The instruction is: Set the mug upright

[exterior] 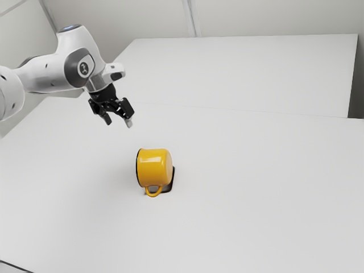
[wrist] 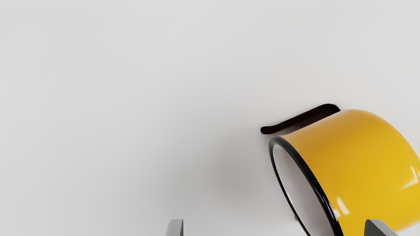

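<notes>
Two fingers of the end effector (exterior: 118, 121) are spread wide apart, with nothing pinched in them. It hangs in the air, well apart from the mug (exterior: 152, 168), and up toward the exterior view's left from it. The mug is yellow and shiny, and it lies on its side, so it is not upright. Its open mouth faces the exterior view's left, and its round bottom faces the exterior view's right. Its handle (exterior: 153, 194) is a little yellow loop that sticks out on the side near the exterior camera. Around the mouth goes a black rim (wrist: 308, 173), and the inside looks pale. In the wrist view, one fingertip shows in front of the mug's yellow side, and the other shows past the mouth, over bare white.

Right by the mug is a dark thing (wrist: 305, 119) with round corners. The mug hides part of it, so I cannot tell what it is, or if the mug sits on it. A soft gray shadow spreads out near the mouth. All of this is on a big white surface (exterior: 256, 170).

Farther out, the white and gray arm (exterior: 45, 74) comes in from the exterior view's left. Behind it all is a pale wall (exterior: 273, 17) with a strip running up it.
</notes>
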You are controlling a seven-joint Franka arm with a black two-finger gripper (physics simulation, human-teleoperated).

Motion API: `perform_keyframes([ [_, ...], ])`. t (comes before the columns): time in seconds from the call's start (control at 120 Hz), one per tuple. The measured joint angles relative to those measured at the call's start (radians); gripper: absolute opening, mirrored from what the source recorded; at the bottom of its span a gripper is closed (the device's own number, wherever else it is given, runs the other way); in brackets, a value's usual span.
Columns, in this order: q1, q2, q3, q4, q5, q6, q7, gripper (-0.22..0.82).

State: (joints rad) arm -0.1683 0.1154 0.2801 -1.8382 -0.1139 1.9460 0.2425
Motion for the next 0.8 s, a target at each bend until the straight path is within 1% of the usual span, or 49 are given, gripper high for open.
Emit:
perform_keyframes([
  [0.133, 0.011, -0.004, -0.002, -0.023, -0.021, 0.009, 0.006, 0.6],
  [0.242, 0.068, 0.042, -0.003, -0.04, -0.19, -0.025, 0.051, 0.6],
  [0.342, 0.093, 0.057, 0.002, -0.048, -0.338, -0.084, 0.104, 0.6],
  [0.392, 0.097, 0.059, 0.016, -0.06, -0.412, -0.115, 0.13, 0.6],
  [0.55, 0.102, 0.062, 0.073, -0.163, -0.621, -0.183, 0.213, 0.6],
  [0.8, 0.099, 0.065, 0.124, -0.269, -0.833, -0.215, 0.309, 0.6],
])
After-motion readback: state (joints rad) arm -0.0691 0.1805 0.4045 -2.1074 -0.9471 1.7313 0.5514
